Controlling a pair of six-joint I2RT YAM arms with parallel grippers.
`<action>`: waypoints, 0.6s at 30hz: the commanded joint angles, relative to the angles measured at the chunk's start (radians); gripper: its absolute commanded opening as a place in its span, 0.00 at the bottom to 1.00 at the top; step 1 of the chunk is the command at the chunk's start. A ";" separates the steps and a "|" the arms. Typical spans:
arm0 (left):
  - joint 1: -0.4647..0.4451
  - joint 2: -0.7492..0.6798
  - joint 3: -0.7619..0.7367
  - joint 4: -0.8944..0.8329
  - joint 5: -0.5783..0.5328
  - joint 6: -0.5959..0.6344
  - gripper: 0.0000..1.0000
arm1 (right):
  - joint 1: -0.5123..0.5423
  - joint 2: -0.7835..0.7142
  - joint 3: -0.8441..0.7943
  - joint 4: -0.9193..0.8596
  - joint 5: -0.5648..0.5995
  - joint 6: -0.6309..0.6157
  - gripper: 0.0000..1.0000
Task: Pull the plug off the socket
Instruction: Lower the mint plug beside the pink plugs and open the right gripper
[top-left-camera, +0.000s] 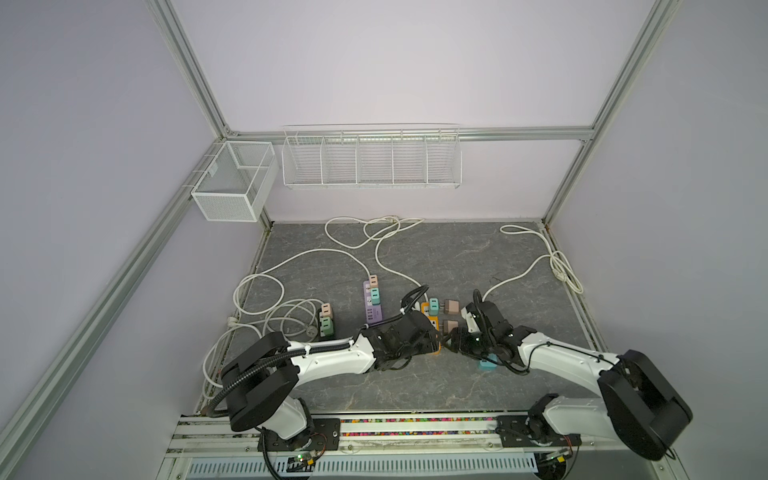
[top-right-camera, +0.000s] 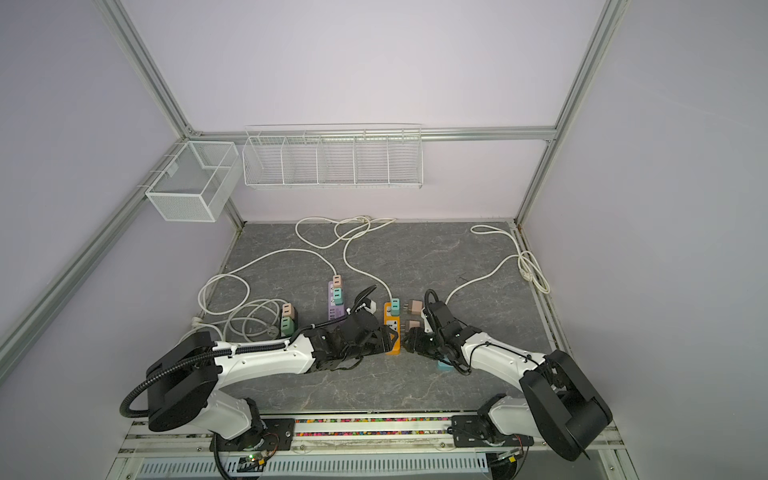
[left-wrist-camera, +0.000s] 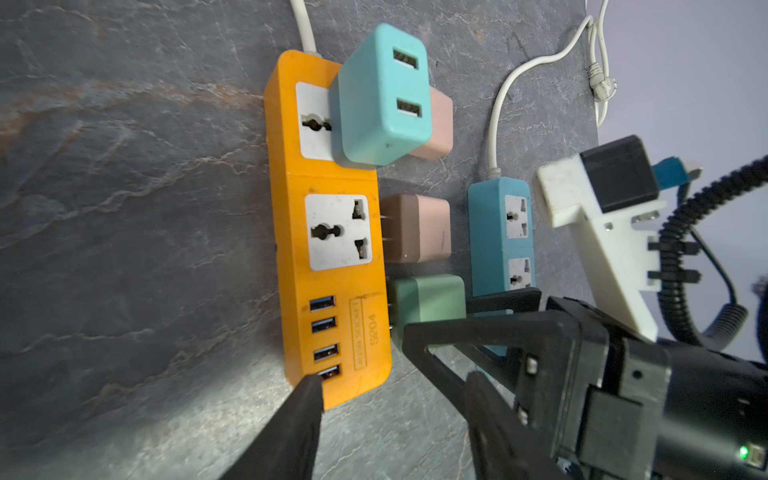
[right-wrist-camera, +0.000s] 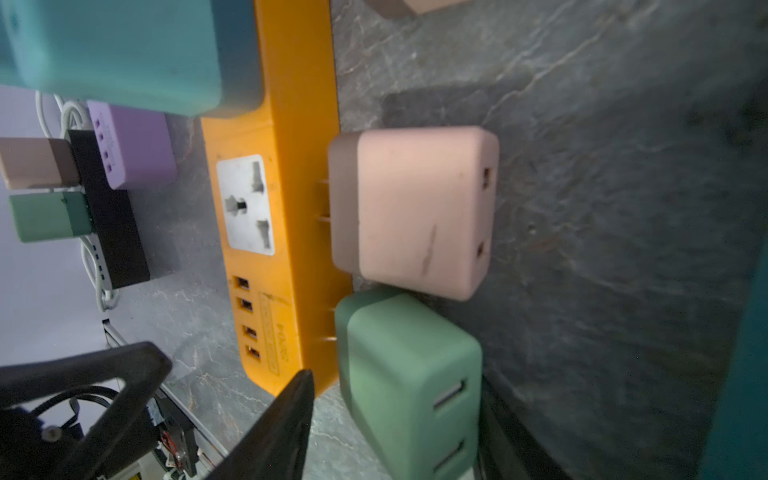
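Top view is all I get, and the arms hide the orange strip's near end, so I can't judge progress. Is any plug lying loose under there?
Observer: Yes. A green plug lies on the table beside the orange strip, at its USB end, with its prongs bare and pointing at the strip.
Operator: Is anything holding the strip?
Observer: The left gripper is open, with one fingertip at the strip's USB-end corner. I can't tell whether it touches.

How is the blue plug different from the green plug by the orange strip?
The blue plug stands plugged into the orange strip; the green plug lies on the table beside it, prongs showing. Blue's USB holes face up; green's face sideways. Both are chargers with two USB holes.
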 joint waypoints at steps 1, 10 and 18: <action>0.003 -0.007 0.022 -0.020 -0.019 -0.003 0.56 | -0.011 -0.023 0.012 -0.078 0.031 -0.005 0.65; 0.028 -0.048 -0.002 -0.022 -0.022 0.006 0.57 | -0.013 -0.050 0.063 -0.186 0.066 -0.038 0.73; 0.077 -0.085 -0.019 -0.034 -0.008 0.028 0.58 | -0.009 -0.104 0.160 -0.323 0.133 -0.106 0.82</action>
